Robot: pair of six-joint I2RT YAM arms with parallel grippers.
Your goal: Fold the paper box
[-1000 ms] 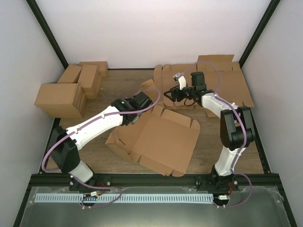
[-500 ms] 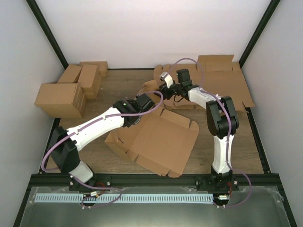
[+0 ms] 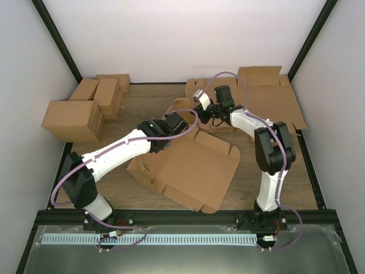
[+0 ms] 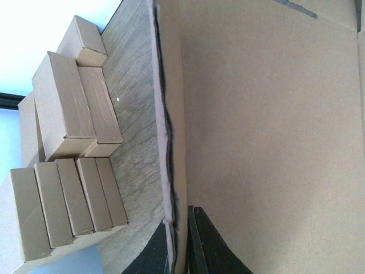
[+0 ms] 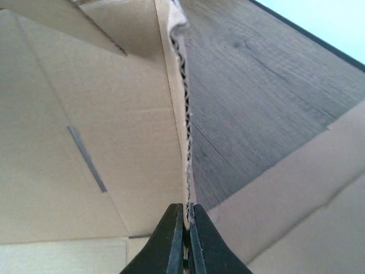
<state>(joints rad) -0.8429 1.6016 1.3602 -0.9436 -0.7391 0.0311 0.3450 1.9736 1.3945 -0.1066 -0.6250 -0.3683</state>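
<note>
A plain brown paper box [image 3: 199,168] of creased cardboard lies opened out on the wooden bench [image 3: 148,100]. It sits to the right of, and nearer the arm bases than, a cluster of closed brown cartons [image 3: 85,108]. Its broad main panel rests flat. The tabbed flaps on the edge farthest from the bases stand tilted up off the wood, on the side toward the cartons.

The left tool [image 3: 181,124] reaches in from the cartons' side to that raised far edge. In the left wrist view, its dark fingers [image 4: 205,245] stand narrow on either side of a thin cardboard edge, so the left tool [image 4: 181,216] is pinching the paper box [image 4: 274,142]. The cartons [image 4: 68,114] show across a strip of bare bench [image 4: 134,114].

The right tool [image 3: 199,112] meets the same far edge just beyond the left one, farther from the cartons. In the right wrist view, its black fingers [image 5: 171,228] are pressed together on a corrugated edge that rises straight up from them. The right tool [image 5: 186,208] thus grips a flap of the paper box [image 5: 85,142], with dark wood bench [image 5: 256,85] beyond.

A pile of flat brown cardboard sheets [image 3: 274,97] lies well to the right of the cartons, at the far side of the bench. It is behind the right arm.
</note>
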